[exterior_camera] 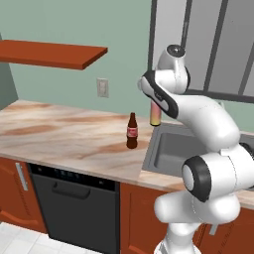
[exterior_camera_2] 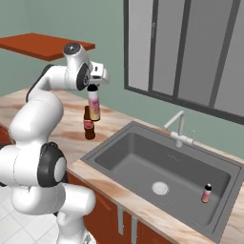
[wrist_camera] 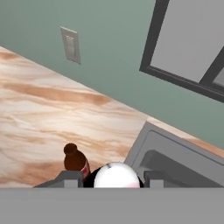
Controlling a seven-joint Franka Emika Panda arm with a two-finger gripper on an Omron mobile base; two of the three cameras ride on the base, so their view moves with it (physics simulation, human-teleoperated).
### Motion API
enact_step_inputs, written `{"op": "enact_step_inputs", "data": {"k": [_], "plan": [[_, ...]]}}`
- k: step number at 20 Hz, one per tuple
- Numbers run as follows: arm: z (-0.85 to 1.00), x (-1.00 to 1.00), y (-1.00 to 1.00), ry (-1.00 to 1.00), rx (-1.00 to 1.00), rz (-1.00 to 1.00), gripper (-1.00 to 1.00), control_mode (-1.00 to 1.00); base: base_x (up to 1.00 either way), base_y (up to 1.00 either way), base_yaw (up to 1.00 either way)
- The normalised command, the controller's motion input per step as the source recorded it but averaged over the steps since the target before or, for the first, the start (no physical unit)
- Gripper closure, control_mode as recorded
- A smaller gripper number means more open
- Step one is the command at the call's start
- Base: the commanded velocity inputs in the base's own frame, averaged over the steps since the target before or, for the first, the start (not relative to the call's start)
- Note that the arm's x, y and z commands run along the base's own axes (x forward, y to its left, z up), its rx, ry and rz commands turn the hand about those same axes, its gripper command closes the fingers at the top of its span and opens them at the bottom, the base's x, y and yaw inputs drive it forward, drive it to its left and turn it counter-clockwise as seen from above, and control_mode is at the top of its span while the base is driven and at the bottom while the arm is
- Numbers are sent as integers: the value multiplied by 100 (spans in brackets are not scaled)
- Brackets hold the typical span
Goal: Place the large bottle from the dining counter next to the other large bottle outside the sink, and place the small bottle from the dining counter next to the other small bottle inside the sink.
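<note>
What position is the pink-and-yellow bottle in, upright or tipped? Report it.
Upright. The large bottle hangs vertically, cap up, in the claw, beside the other large bottle.

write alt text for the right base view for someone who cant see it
The white arm's gripper holds a pink-and-yellow large bottle by its cap, hanging above the marbled worktop close to a brown red-labelled bottle left of the grey sink. A small bottle stands inside the basin near the right wall, with a silver tap behind.

Pink-yellow large bottle (exterior_camera_2: 94,106) upright, lifted, near brown red-labelled bottle (exterior_camera_2: 88,125) standing beside sink (exterior_camera_2: 114,146).
</note>
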Motion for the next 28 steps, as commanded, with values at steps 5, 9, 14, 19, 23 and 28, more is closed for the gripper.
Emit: {"op": "enact_step_inputs", "data": {"k": [5,9,14,19,23,28], "plan": [[-20,18,-2,0,3,0,100,-100,0,0,0],[-23,12,-3,0,3,0,100,-100,0,0,0],[-22,1,-11,0,2,0,100,-100,0,0,0],[-20,0,-9,0,1,0,100,-100,0,0,0],[-11,0,-1,0,1,0,100,-100,0,0,0],[-15,0,0,0,1,0,100,-100,0,0,0]]}}
